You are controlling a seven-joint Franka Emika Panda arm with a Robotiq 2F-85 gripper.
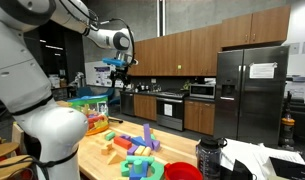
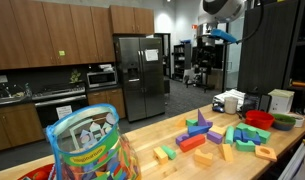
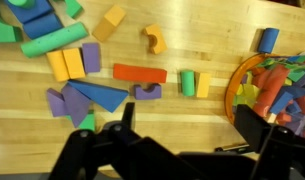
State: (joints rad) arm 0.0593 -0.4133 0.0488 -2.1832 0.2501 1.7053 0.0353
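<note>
The gripper [image 3: 192,128] hangs high above the wooden table [image 3: 207,40], its 2 fingers spread wide with nothing between them. Both exterior views show it far up in the air, well apart from anything on the table.

Of the scattered pieces below it in the wrist view, the red block [image 3: 139,72] is among the nearest. It lies flat on the table near the middle of the spread. A purple arch [image 3: 145,91] sits just beside its long edge, a green block stands close by its end, and a blue wedge [image 3: 97,95] is near the other end.

The main risk is the crowding. Fingers this wide, coming down around the red block, would likely catch the purple arch or the green block and shove them, and perhaps skew the red block with them.

The red block also looks low and thin (little side wall to pinch), so the fingertips could scrape the wood or close over its top and slip off.

A clear tub [image 3: 254,75] packed with toys stands off to one side, and a wide sweep that way could clip its rim and push it.
</note>
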